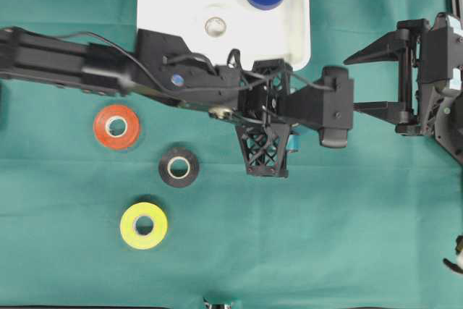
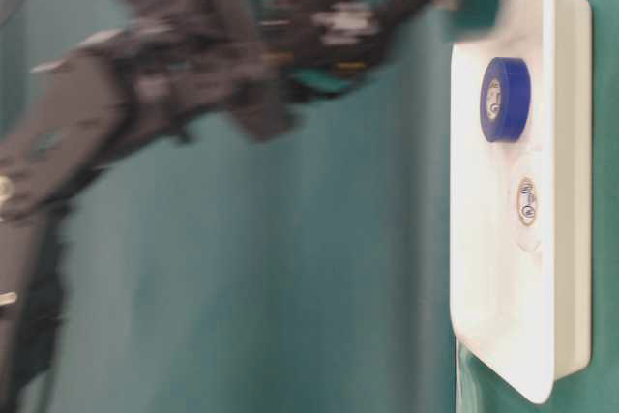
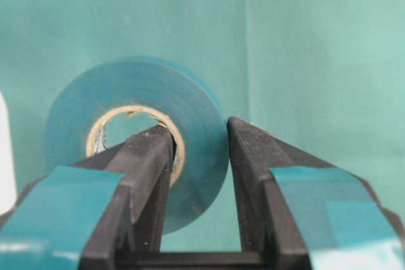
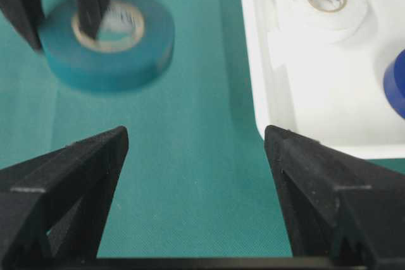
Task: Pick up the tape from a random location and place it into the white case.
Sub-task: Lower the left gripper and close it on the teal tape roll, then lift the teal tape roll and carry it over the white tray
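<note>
The left claw is clenched on the wall of a teal tape roll, one finger through the hole, one outside, so the roll hangs from a narrow pinch just ahead of it. That grip could let the roll swing or slip off on the way. The white case lies just beyond, already holding a white and a blue roll; a low carry might clip its rim. The right claw stands released nearby.

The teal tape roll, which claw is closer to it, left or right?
Left. The left claw is shut on the teal tape roll, one finger through its core. The right claw stands open, apart from it.
</note>
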